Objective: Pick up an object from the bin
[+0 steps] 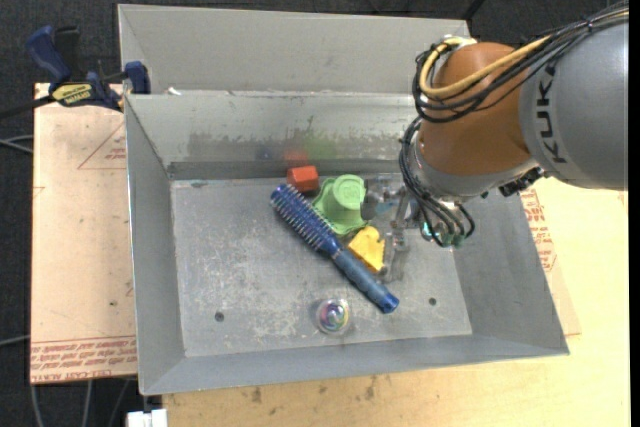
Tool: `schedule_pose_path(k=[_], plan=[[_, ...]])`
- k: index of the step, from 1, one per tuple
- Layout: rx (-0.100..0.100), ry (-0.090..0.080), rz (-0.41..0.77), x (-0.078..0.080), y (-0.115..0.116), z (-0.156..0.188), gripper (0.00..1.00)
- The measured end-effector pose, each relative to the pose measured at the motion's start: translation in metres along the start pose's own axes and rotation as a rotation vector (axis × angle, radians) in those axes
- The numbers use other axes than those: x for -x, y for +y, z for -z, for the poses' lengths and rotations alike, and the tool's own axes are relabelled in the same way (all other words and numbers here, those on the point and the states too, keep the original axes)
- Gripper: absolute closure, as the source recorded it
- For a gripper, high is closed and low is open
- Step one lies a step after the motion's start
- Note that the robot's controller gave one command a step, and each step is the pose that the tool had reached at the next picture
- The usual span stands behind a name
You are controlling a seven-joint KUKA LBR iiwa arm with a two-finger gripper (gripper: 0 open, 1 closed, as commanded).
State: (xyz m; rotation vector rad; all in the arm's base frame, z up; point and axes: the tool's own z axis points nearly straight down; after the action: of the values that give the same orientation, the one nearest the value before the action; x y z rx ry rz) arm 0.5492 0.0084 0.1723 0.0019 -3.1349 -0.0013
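Note:
My gripper (pixel 394 240) hangs low at the right of the bin's middle, under the orange wrist cover. Its tip is right beside a small yellow piece (pixel 366 248), which lies against the handle of a blue hairbrush (pixel 328 245). The brush runs diagonally from upper left to lower right. A light green cup (pixel 343 198) lies just left of the gripper, touching the brush's bristle end.
An orange block (pixel 303 178) sits by the back wall, left of the green cup. A shiny small ball (pixel 331 315) rests near the front wall. The bin's left third and right front floor are bare metal.

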Motion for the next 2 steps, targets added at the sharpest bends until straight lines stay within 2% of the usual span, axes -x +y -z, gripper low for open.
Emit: schedule_pose_path(k=[1, 2], plan=[[0.002, -0.032, 0.042, 0.055, 0.023, -0.070, 0.00], [0.002, -0.016, 0.029, 0.044, 0.042, -0.098, 0.00]])
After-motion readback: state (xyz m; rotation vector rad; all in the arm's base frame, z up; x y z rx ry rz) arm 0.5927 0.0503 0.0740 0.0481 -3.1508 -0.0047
